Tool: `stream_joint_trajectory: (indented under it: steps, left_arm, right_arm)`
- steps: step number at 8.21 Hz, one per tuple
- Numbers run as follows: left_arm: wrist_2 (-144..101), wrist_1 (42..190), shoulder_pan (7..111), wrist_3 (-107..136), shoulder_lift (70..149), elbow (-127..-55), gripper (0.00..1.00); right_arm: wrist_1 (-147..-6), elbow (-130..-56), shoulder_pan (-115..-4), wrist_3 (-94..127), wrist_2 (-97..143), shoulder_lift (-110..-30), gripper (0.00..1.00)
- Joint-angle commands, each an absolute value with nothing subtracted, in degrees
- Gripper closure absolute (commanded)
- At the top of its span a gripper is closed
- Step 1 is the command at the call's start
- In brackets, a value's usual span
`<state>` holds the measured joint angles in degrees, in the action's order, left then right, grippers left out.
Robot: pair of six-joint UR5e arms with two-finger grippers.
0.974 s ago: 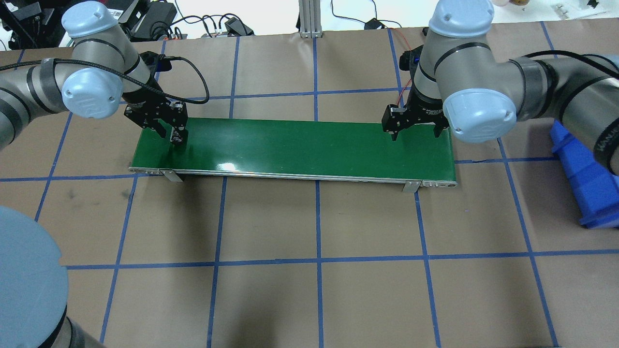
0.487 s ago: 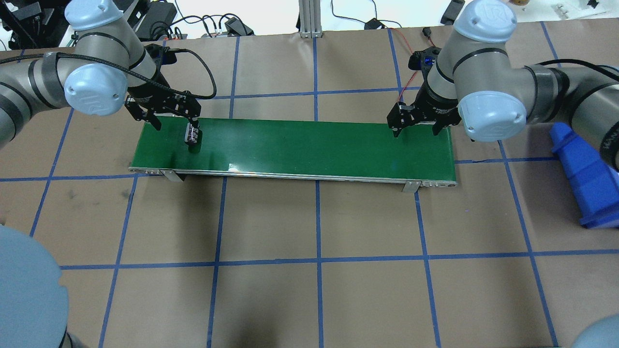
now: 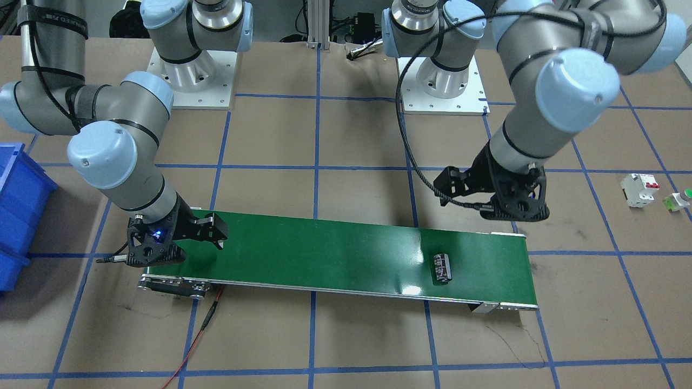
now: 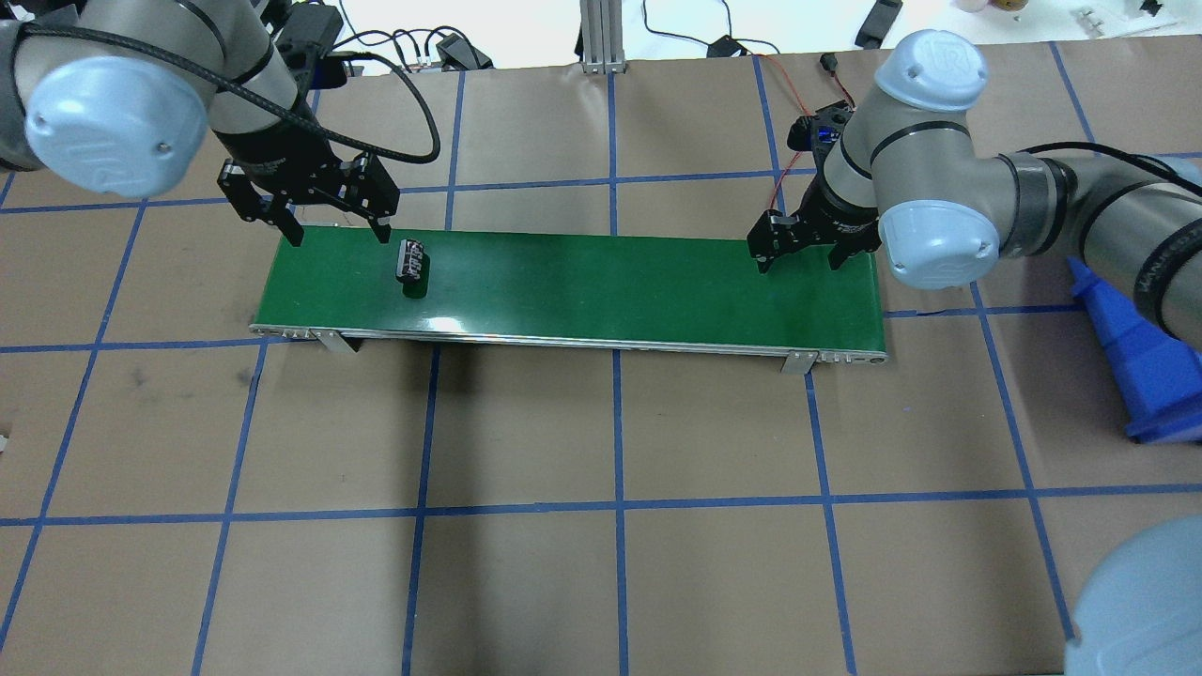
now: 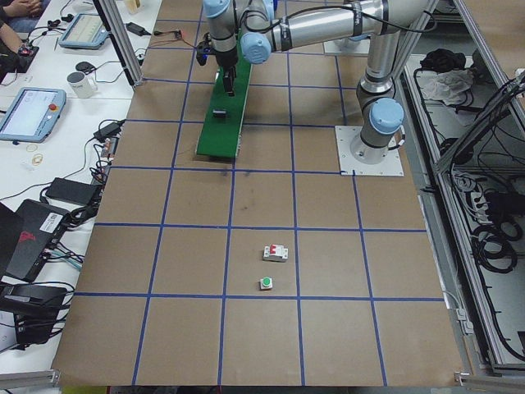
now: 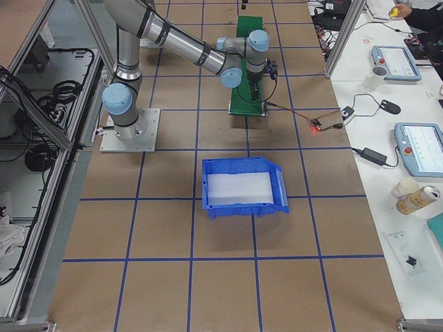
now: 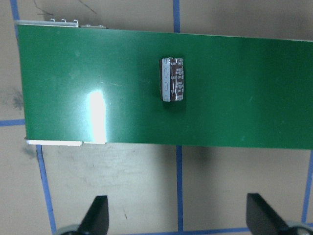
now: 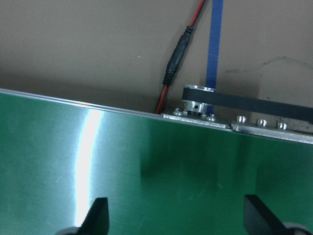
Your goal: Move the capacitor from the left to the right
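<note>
On the green conveyor belt (image 4: 610, 282), toward its left end, the capacitor (image 4: 410, 260) lies on its side, its pale-striped black sleeve facing up, free of both arms. The left wrist view shows its long axis (image 7: 172, 80) running across the belt's width. In the left side view it is only a dark speck, probably the same part.

In the overhead view, the left pincer (image 4: 338, 230) hangs at about 10 o'clock from the capacitor, over the belt's far edge. Its fingers are spread wide with nothing between them, and it is well above the part, not touching.

At 3 o'clock from the capacitor, well apart, the right pincer (image 4: 798, 255) hovers over the belt's right end, also spread and empty. Its wrist view looks down on the belt's edge, a pulley, and a red-and-black cable (image 8: 171, 68) on the tabletop (image 4: 610, 422).

A blue bin (image 4: 1127, 347) sits at 4 o'clock from the belt's right end. In the front view, a white breaker (image 3: 639, 189) and a green push button (image 3: 682, 197) stand just beside each other, far off the belt at 2 o'clock from the capacitor.
</note>
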<state>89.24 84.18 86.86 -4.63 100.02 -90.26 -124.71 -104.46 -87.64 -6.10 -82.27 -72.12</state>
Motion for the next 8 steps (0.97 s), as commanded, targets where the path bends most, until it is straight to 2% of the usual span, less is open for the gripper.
stream_joint_trajectory:
  steps: [1, 4, 6, 8]
  left_arm:
    - [90.3, 95.0, 89.2, -3.4, 92.2, -84.6, 0.00]
    - [89.6, 94.3, 89.6, -3.5, 89.7, -83.8, 0.00]
    - [90.3, 88.7, 89.6, -3.5, 90.4, -84.0, 0.00]
    - [90.2, 89.1, 89.6, -3.0, 90.4, -84.5, 0.00]
  right_arm:
    - [-125.0, -104.6, -87.6, -6.1, -78.4, -71.4, 0.04]
    - [-126.3, -104.6, -87.6, -6.1, -78.4, -70.8, 0.04]
    - [-126.2, -104.7, -87.6, -6.1, -78.5, -70.8, 0.03]
    - [-126.2, -105.2, -87.6, -6.1, -78.3, -70.9, 0.04]
